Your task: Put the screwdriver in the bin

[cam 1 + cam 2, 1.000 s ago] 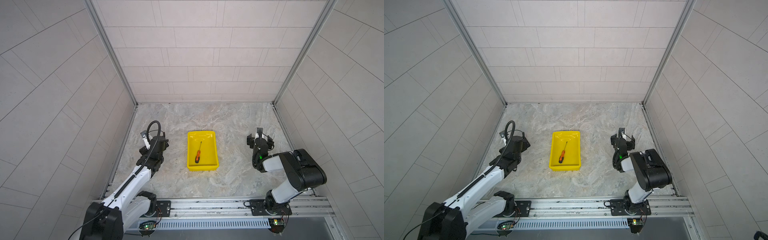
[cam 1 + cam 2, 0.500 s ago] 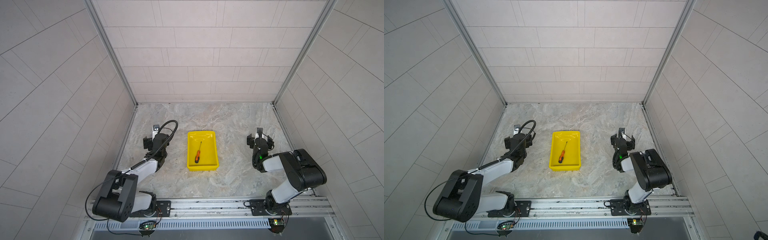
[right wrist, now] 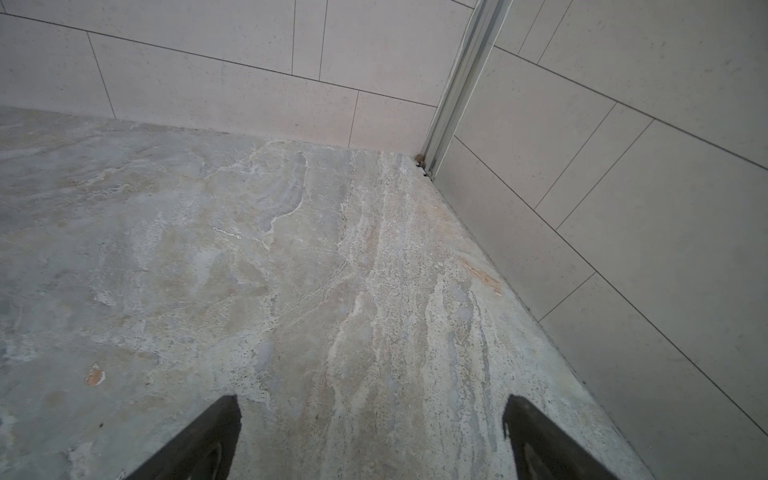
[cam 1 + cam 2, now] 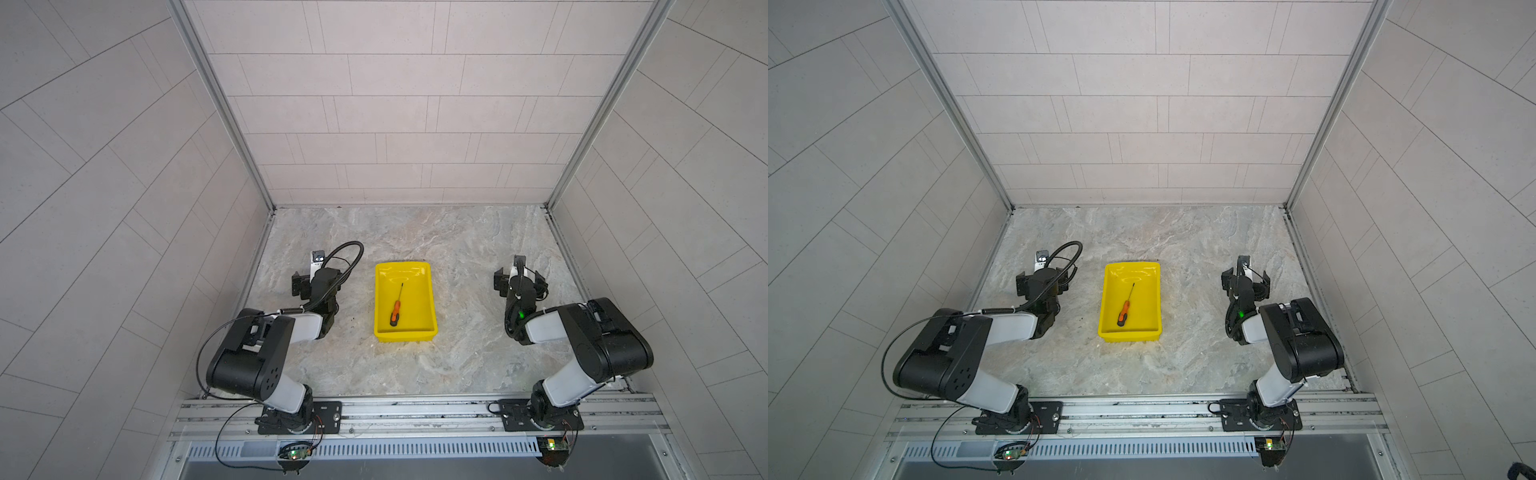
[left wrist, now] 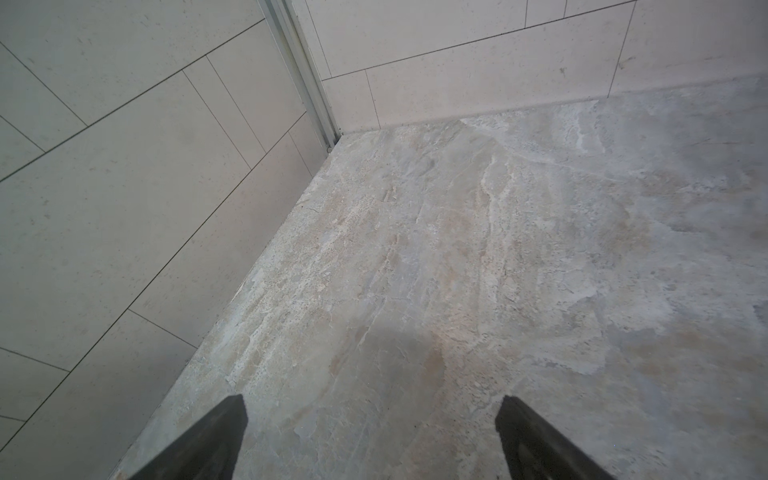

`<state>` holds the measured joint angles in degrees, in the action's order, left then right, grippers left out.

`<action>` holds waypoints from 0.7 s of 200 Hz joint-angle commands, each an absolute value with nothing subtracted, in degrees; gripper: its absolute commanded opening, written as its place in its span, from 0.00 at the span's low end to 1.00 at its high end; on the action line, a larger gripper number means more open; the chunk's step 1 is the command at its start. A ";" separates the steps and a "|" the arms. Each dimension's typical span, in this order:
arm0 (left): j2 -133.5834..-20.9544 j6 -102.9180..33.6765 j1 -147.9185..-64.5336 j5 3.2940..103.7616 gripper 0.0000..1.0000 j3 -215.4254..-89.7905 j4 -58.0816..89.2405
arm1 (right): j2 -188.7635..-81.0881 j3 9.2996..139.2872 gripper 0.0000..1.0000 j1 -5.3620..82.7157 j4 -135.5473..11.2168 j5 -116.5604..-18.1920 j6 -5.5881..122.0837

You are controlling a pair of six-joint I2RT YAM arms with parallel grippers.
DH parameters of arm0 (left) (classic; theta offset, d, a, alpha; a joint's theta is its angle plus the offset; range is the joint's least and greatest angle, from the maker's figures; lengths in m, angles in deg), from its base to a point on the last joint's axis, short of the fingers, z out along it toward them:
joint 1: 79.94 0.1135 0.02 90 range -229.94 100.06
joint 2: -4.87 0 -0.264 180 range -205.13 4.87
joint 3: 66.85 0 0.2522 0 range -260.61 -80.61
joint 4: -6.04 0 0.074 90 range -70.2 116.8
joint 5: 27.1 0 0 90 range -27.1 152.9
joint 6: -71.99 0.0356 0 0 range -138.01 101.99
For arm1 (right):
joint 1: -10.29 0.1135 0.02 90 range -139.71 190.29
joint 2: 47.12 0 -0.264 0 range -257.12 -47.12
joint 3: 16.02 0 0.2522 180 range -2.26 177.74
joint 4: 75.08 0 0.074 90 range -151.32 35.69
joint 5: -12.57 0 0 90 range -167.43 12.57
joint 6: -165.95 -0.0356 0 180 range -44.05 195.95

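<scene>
The screwdriver (image 4: 396,309) (image 4: 1125,305), with its orange handle and thin dark shaft, lies loose on the floor of the yellow bin (image 4: 417,291) (image 4: 1145,297) in both top views, its tip toward the back wall. My left gripper (image 4: 318,279) (image 4: 1043,279) rests low to the left of the bin, open and empty. My right gripper (image 4: 520,282) (image 4: 1245,281) rests to the right of the bin, also open and empty. In the left wrist view the gripper (image 5: 371,401) shows only bare stone between its fingers. The right wrist view shows the same for that gripper (image 3: 372,399).
Tiled walls close in the marbled stone tabletop (image 4: 415,232) on three sides. A metal rail (image 4: 415,411) with both arm bases runs along the front edge. A black cable (image 4: 349,257) loops from the left wrist toward the bin.
The left arm has folded back, its elbow rising over its base and its gripper settling beside the bin. The right arm, the screwdriver and the bin have not moved.
</scene>
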<state>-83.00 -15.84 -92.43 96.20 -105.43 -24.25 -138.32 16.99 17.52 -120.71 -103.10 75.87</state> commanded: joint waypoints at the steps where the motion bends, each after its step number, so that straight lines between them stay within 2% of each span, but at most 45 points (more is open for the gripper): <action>1: -84.13 -14.69 -92.01 97.26 1.00 -104.73 -31.49 | -138.53 17.08 0.99 17.50 -121.78 -103.00 75.51; 48: -82.32 -19.21 -88.81 91.34 1.00 -99.65 -33.99 | -138.53 17.03 0.99 17.51 -121.78 -102.98 75.51; 73: -89.56 -15.19 -89.39 91.45 1.00 -95.17 -54.25 | -138.53 17.05 0.99 17.62 -121.85 -103.00 75.54; 140: -89.59 -13.18 -91.54 93.30 1.00 -94.83 -55.01 | -138.53 17.16 0.99 17.58 -121.70 -102.98 75.51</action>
<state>-89.62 -13.76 -91.55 92.77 -94.45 -50.79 -138.32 16.99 17.52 -120.71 -103.10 75.87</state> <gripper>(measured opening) 0.999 0.994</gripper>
